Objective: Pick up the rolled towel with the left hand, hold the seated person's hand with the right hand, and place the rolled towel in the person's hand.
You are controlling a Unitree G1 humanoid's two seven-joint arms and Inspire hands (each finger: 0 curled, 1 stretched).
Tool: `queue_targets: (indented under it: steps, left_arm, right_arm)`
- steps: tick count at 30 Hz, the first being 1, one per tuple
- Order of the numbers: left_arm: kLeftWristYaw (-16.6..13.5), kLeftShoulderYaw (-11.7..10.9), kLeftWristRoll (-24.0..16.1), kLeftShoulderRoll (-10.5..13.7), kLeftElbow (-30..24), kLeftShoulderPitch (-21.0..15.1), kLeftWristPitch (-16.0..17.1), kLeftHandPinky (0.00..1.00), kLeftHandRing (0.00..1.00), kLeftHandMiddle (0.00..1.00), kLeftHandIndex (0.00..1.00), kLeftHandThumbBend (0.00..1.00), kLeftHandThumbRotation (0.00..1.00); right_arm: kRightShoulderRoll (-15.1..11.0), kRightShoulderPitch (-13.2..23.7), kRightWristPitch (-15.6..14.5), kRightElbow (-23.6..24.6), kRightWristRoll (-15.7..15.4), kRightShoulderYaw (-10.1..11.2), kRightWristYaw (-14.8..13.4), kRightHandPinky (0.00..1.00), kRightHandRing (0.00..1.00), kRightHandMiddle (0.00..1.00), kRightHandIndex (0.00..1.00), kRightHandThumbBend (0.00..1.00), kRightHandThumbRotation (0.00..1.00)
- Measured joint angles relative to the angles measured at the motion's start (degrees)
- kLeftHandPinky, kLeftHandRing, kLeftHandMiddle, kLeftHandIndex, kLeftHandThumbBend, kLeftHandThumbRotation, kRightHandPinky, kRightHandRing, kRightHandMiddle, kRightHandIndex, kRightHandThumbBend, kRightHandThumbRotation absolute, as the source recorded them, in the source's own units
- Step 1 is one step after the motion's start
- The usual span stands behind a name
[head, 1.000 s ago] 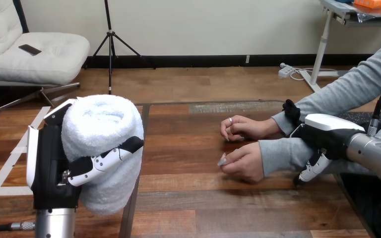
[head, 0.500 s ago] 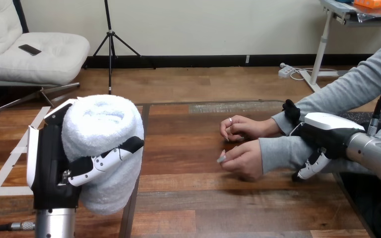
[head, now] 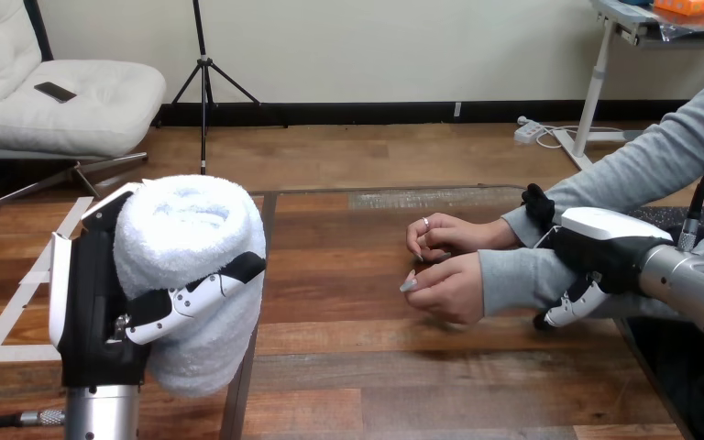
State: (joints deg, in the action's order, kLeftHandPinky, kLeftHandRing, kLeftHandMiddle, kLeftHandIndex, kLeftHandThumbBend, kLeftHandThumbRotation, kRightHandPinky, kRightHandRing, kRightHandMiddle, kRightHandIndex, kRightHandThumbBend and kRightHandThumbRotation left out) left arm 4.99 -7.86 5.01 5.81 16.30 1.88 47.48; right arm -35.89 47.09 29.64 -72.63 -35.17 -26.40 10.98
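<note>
L hand (head: 101,312) grips fluffy white towel (head: 183,229) roll, upright, over wood table (head: 376,367). R hand (head: 605,246) clasps person's grey-sleeved forearm (head: 518,282); person's hands (head: 449,289) close together mid-table.

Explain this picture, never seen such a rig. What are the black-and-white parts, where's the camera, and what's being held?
It is taken from a camera on the humanoid robot's head, looking down across a wooden table. The black-and-white machine parts are the robot's own hands. Its left hand, at the view's left, is raised with its fingers curled round a white rolled towel. Its right hand, at the view's right, is on a seated person's grey-sleeved forearm, with its fingers curled under it. The person's nearer hand and the person's farther hand are close together over the table. The towel is not yet in either.
</note>
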Motion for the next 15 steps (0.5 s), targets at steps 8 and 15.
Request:
queue_targets:
  steps: [8,15]
  left_arm:
    - [0.02,0.0,0.06,0.0,0.0,0.0,0.0,0.27,0.31,0.38,0.42,0.63,0.0]
    - [0.02,0.0,0.04,0.0,0.0,0.0,0.0,0.27,0.31,0.38,0.42,0.63,0.0]
  right_arm:
    - [-0.01,0.0,0.54,0.0,0.0,0.0,-0.46,0.38,0.41,0.46,0.47,0.6,0.13]
    - [-0.01,0.0,1.24,0.0,0.02,0.0,-1.25,0.37,0.41,0.45,0.46,0.59,0.12]
